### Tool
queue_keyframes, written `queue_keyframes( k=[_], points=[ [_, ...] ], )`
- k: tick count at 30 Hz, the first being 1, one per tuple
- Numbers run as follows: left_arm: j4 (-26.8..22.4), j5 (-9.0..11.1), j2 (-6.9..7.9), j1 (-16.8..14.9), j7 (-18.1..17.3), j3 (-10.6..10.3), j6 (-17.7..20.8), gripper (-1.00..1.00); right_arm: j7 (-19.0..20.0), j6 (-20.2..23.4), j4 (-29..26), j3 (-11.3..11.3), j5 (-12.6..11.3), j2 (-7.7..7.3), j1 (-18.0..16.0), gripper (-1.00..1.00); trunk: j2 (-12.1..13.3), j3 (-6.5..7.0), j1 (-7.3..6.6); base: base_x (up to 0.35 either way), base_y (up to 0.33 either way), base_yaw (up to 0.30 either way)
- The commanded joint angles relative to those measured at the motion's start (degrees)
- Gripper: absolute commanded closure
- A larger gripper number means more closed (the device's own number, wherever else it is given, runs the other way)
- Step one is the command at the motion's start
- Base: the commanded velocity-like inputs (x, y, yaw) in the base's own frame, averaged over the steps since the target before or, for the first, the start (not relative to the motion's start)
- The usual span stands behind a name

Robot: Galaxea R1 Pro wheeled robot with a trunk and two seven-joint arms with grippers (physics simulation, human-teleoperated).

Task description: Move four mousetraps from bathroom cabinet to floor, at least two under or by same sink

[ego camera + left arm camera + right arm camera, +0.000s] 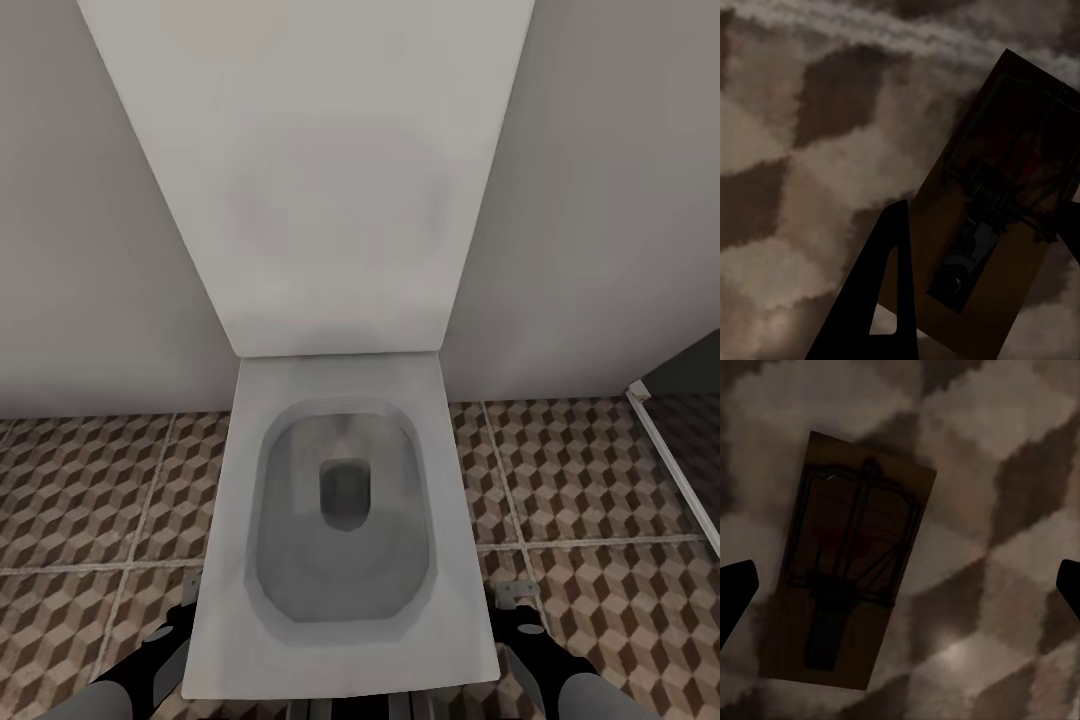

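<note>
A white square-bowled toilet [340, 530] is standing against a pale wall [90, 250] in the head view, its lid raised, with the cube-patterned bathroom floor [90, 500] spreading on both sides; the left gripper [165, 640] is hanging low beside the bowl's left edge and the right gripper [525, 625] beside its right edge, where a small grey metal fitting is showing just off the bowl's front right corner. In the left wrist view, a wooden mousetrap [1001, 217] is lying flat on the patterned tiles [817, 150], partly between the left gripper's dark fingers [881, 300]; the fingers are spread and not touching it, so the pincer is released. In the right wrist view, another mousetrap [844, 562] is resting flat on the tiles [1005, 472], its wire frame facing up, lying nearer one of the two finger tips [735, 589], which are standing wide apart at opposite edges, the right pincer likewise released and gripping nothing.
</note>
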Motion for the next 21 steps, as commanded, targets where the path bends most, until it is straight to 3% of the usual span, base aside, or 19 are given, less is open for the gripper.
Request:
queue_keyframes(
  k=[1, 21],
  points=[
    [0.01, 0.4, 0.03, -0.02, 0.17, -0.48, -0.2, 1.0, -0.09, -0.1, 0.05, -0.42, 0.59, 0.02, -0.03, -1.0, -0.01, -0.03, -0.01, 0.0, 0.0, 0.0],
    [0.08, 0.46, 0.11, -0.02, 0.25, -0.48, -0.15, 1.0, -0.09, -0.14, 0.04, -0.42, 0.59, 0.03, -0.03, -1.0, -0.01, -0.03, -0.01, 0.0, 0.0, 0.0]
  ],
)
